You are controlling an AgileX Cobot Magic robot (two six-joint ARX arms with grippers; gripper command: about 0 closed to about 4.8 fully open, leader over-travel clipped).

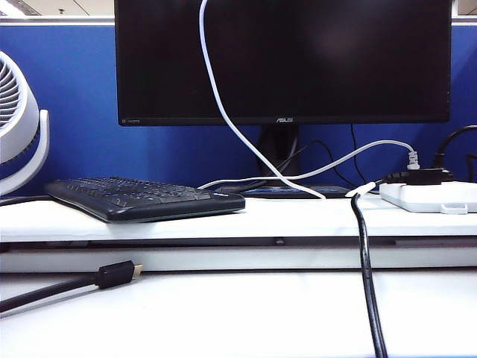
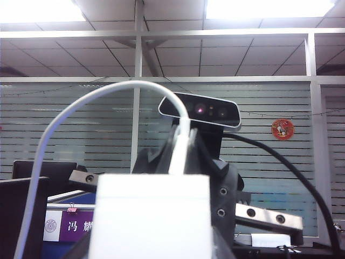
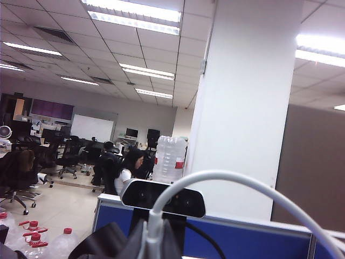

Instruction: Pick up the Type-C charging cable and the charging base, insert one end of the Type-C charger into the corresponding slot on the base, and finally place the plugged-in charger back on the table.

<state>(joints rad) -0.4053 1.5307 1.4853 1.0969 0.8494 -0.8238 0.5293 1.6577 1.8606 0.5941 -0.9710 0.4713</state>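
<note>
Left gripper (image 2: 151, 237) jaws grip charging base (image 2: 150, 216); right gripper (image 3: 153, 243) jaws pinch Type-C charging cable (image 3: 226, 178).

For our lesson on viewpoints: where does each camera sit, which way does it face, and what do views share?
Exterior view: low at desk level, facing the ASUS monitor and keyboard; no arm shows, only the Type-C charging cable hanging down.
Left wrist view: raised, angled upward; the left gripper holds the charging base, the right gripper opposite pinches the cable.
Right wrist view: raised, facing a white pillar; the right gripper is shut on the cable.
Shared: both wrist views show the cable's arch and the other arm's camera.
</note>
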